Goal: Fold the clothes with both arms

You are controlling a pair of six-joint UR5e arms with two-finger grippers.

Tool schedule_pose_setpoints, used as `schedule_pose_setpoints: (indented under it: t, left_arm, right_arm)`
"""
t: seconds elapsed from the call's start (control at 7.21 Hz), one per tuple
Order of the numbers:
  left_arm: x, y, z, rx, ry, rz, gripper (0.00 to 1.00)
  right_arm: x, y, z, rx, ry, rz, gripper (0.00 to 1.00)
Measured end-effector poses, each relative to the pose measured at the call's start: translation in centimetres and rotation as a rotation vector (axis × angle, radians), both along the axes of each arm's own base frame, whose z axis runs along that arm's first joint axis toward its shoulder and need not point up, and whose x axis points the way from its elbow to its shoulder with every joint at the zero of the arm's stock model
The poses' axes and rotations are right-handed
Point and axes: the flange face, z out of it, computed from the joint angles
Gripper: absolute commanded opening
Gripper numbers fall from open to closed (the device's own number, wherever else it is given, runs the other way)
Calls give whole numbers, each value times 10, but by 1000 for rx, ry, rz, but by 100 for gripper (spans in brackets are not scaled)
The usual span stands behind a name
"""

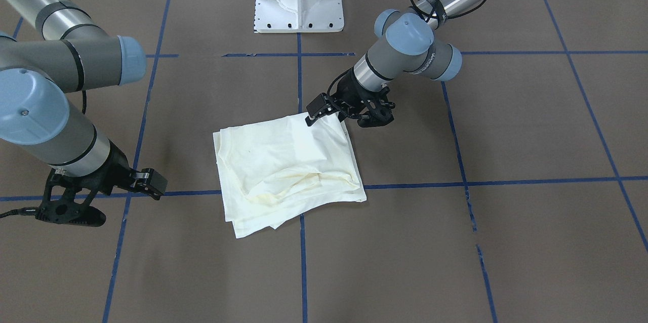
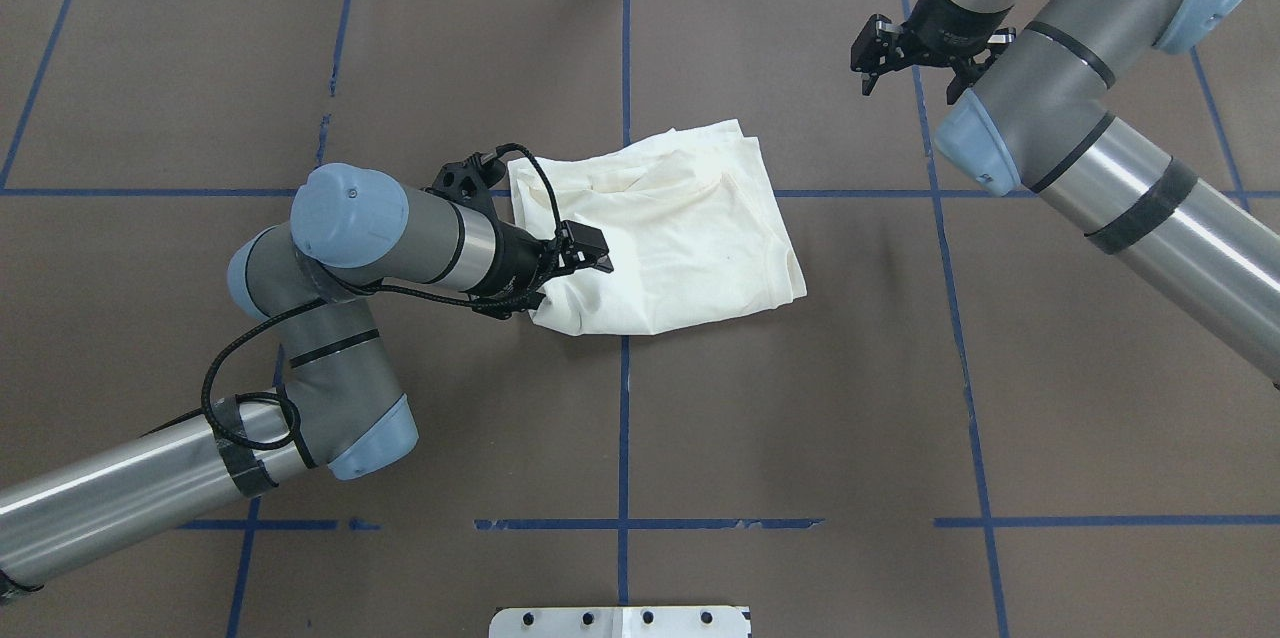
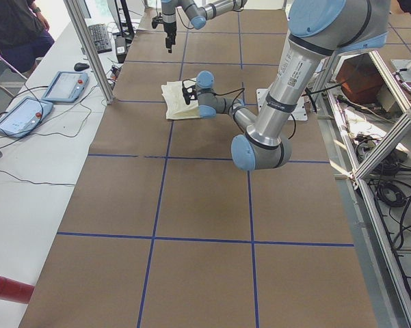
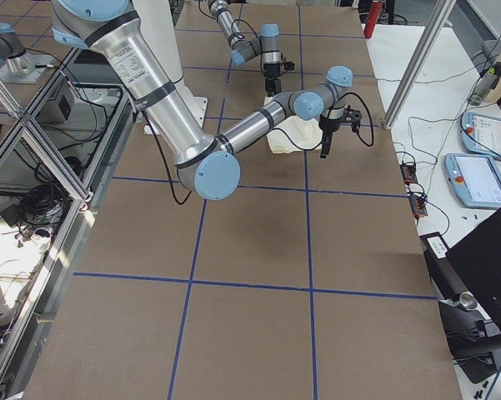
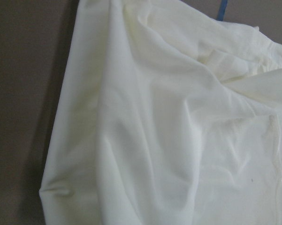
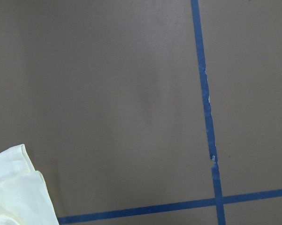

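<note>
The folded T-shirt [image 1: 283, 161] lies mid-table over crossing blue tape [image 1: 302, 252]. The left gripper [image 1: 373, 114] sits at its robot-side corner, jaw spread not discernible. The right gripper [image 1: 71, 211] hovers well apart over the table [image 1: 531, 262], and its jaws are likewise unreadable.

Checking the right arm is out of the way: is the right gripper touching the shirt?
Apart. The front-facing view shows the right gripper well off to the side of the shirt, with bare brown table between them. The overhead view shows the same gap.
</note>
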Motion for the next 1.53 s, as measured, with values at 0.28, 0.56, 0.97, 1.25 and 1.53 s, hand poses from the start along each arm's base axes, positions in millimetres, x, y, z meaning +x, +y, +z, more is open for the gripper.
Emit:
schedule_pose_setpoints:
  t: [0.28,0.56,0.97,1.25,1.53]
  left_arm:
    - [6,-3,3,6,10,0,100]
    - [15,8,0,6,23,20,100]
    - [38,55,-1,12,40,95,100]
    - [37,88,-1,23,58,140,100]
    - [16,114,-2,38,85,172,100]
  right_arm:
    - [3,-2,0,0,0,5,100]
    - [4,-2,0,-1,0,6,100]
    - [5,-3,1,-1,1,8,100]
    - [5,-3,0,0,0,9,100]
    - [5,-3,-1,2,-1,9,100]
